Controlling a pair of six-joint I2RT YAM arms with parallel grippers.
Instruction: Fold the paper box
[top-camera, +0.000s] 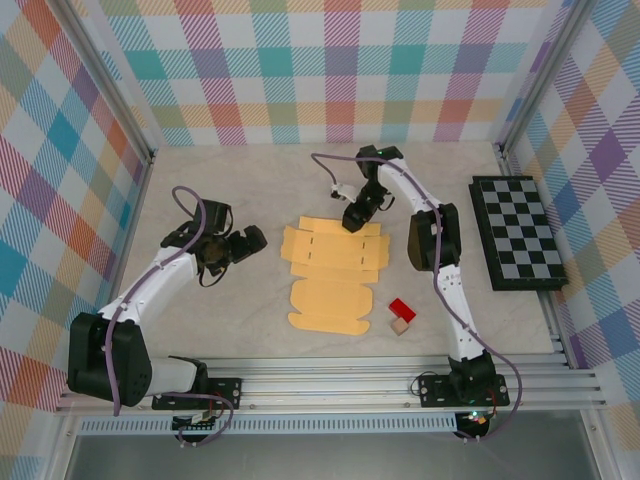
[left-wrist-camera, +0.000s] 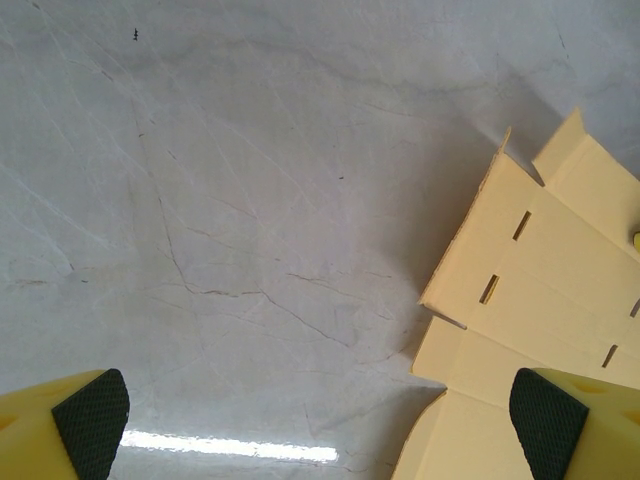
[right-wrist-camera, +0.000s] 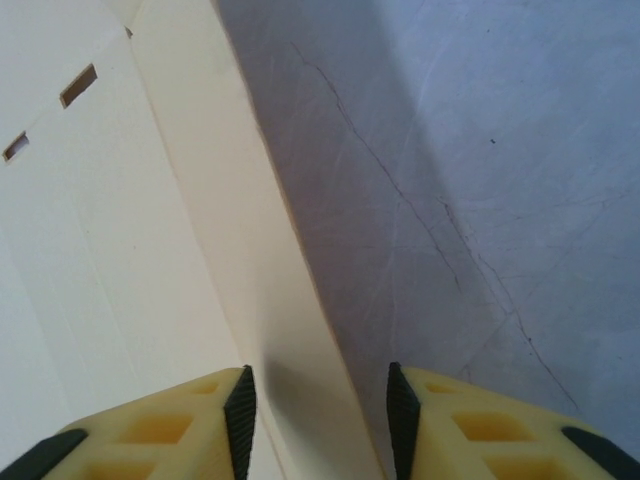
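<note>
Pale orange-yellow cardboard lies flat near the middle of the marbled grey table (top-camera: 230, 320); this is the paper box (top-camera: 330, 275), a die-cut sheet with flaps, notches and small slots, not yet folded up; my right gripper (top-camera: 355, 215) is down at its far edge, and through my right wrist camera I see one long edge flap of the sheet (right-wrist-camera: 120, 250) running in between my two yellow fingers (right-wrist-camera: 190, 430); their black pads stand partly apart with a gap between them, a sliver of table shows beside the right pad, so I am astride the flap rather than pinching it; my left gripper (top-camera: 245, 243) hovers just left of the sheet, well clear of it, fingers (left-wrist-camera: 90, 420) spread as wide as they go over bare table, with the sheet's slotted corner (left-wrist-camera: 530, 290) ahead on the right; a small red block with a tan cube (top-camera: 402, 315) sits just right of the sheet's near end; a black-and-white checkered board (top-camera: 518, 232) lies at the table's right side
</note>
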